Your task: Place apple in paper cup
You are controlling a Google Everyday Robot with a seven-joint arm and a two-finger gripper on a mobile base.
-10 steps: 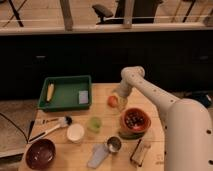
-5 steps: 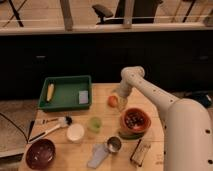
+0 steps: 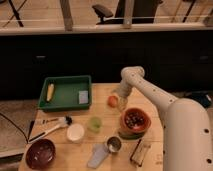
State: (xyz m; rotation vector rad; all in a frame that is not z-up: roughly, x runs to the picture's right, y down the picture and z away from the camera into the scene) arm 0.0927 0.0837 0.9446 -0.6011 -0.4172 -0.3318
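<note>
The gripper (image 3: 120,96) hangs wide open and empty just beside the apple (image 3: 113,101), near the table's (image 3: 102,109) far edge. An off-centre close could roll the fruit away. The carry toward the paper cup (image 3: 75,132) may clip the green cup (image 3: 94,123).

Gripper (image 3: 120,96) seemingly beside apple (image 3: 113,101); paper cup (image 3: 75,132) front-left.

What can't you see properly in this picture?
- Camera view: the gripper hangs beside the apple; its wrist hides whether they touch.
- Camera view: the robot's body is cut off by the right and bottom edges.
- Camera view: the dark thing near the bottom edge is too small to name.
</note>
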